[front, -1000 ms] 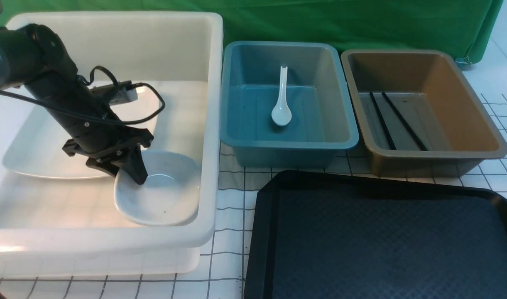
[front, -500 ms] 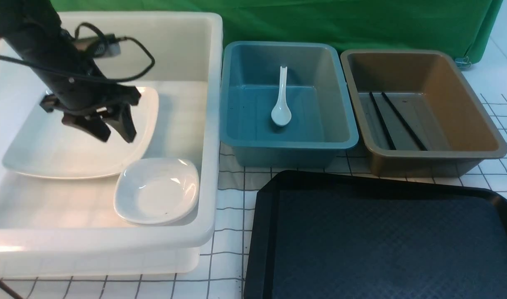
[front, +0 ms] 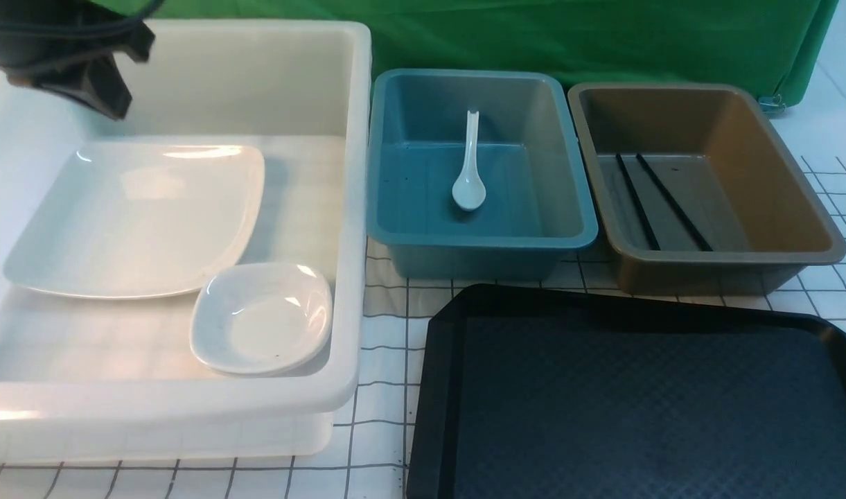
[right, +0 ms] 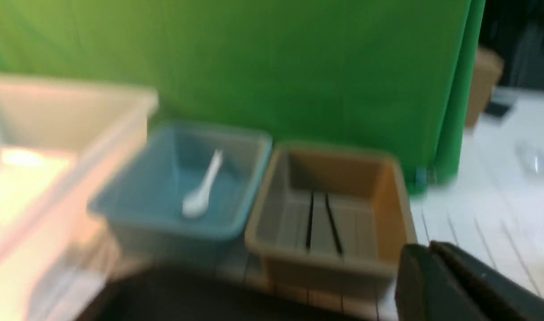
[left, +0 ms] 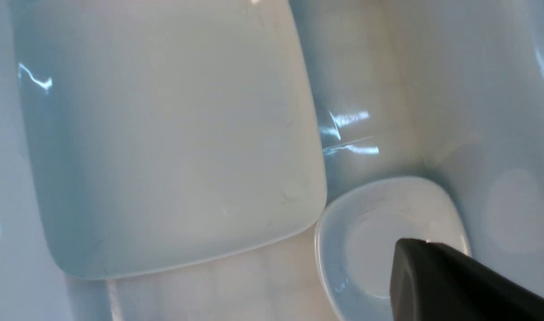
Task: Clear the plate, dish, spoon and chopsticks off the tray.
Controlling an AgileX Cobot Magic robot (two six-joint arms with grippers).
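We see our black left gripper (front: 93,93), spread unclear, at upper left above the white bin (front: 353,208) holding the large white rectangular plate (front: 135,218) and small white dish (front: 263,317); the black textured tray (front: 637,409) sits bare at lower right.

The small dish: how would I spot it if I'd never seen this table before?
Start at the big white bin on the left of the table. Inside, a large white plate fills the far part; the small dish sits at the plate's near right corner, close to the bin's right wall. It is squarish with rounded corners, far smaller and deeper than the flat plate beside it.
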